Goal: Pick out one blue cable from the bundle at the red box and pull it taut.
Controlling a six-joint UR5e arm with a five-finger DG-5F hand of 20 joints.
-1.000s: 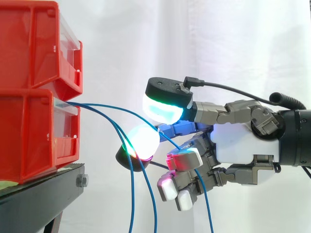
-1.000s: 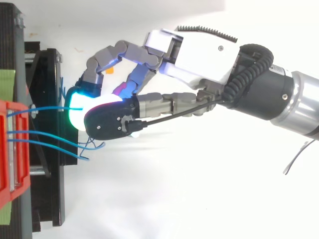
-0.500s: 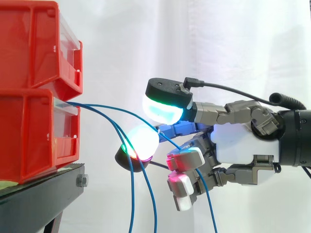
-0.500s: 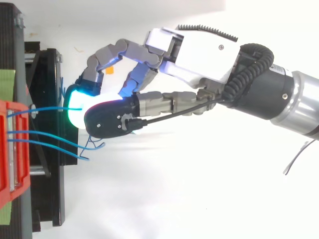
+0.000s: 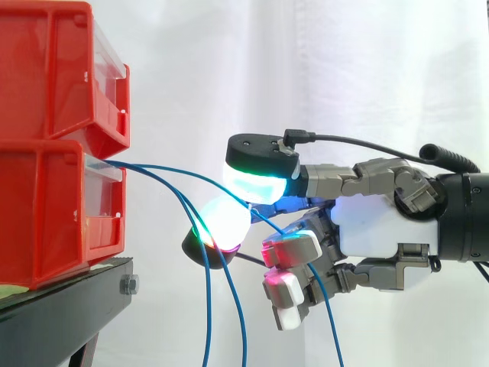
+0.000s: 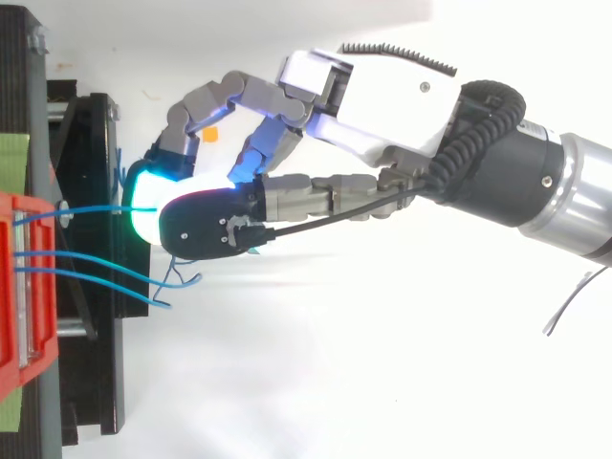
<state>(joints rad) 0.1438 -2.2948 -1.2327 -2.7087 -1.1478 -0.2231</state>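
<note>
Several thin blue cables come out of the lower red bin [image 5: 53, 206] and sag to the right. The uppermost blue cable [image 5: 191, 173] arcs across to my hand [image 5: 382, 225], which reaches in from the right. It passes between the upper cyan-green pad [image 5: 256, 182] and the white-green pad [image 5: 223, 222] below it. These two pads nearly meet on it, so the hand is shut on it. Past the pads it runs under the palm and hangs down, still slack. In the top view the hand [image 6: 382, 91] covers the end of that cable [image 6: 91, 206].
Two other blue cables [image 5: 208, 321] hang loose below the hand, and their ends [image 6: 172, 282] curl beside the black stand [image 6: 96, 191]. A second red bin [image 5: 53, 69] sits on top of the lower one. White curtain lies behind.
The upper glowing pad has dropped slightly and shifted left, closing toward the lower pad over the cable. The lower fingers curled in a little further. The cables have barely moved.
</note>
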